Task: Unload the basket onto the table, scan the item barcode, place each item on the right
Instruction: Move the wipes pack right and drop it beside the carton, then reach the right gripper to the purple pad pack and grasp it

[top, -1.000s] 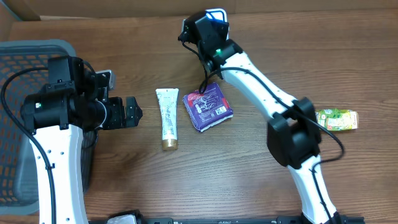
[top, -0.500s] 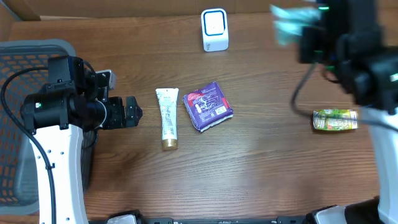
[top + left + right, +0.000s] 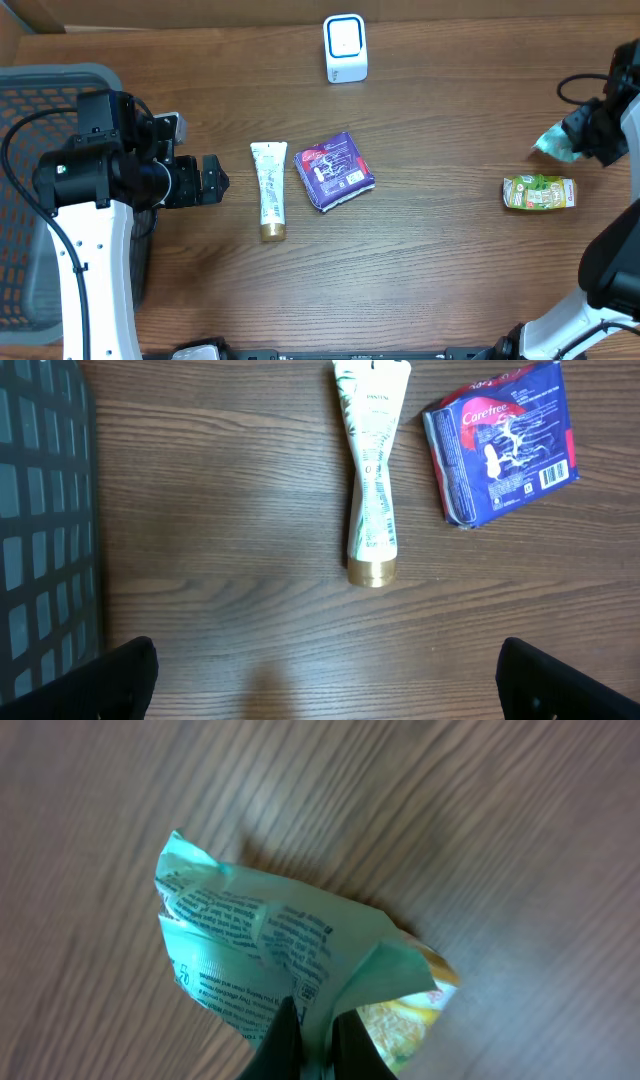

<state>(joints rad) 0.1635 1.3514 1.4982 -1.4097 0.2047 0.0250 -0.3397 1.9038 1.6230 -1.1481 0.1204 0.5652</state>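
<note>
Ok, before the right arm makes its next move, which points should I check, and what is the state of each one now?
1. Right gripper shut on the teal packet: ok.
2. Barcode on the teal packet visible: cannot tell; small print shows, but no barcode can be made out.
3. Scanner has nothing lying against it: ok.
4. Left gripper open and apart from the tube: ok.
5. Teal packet apart from the green packet on the table, in the overhead view: ok.
</note>
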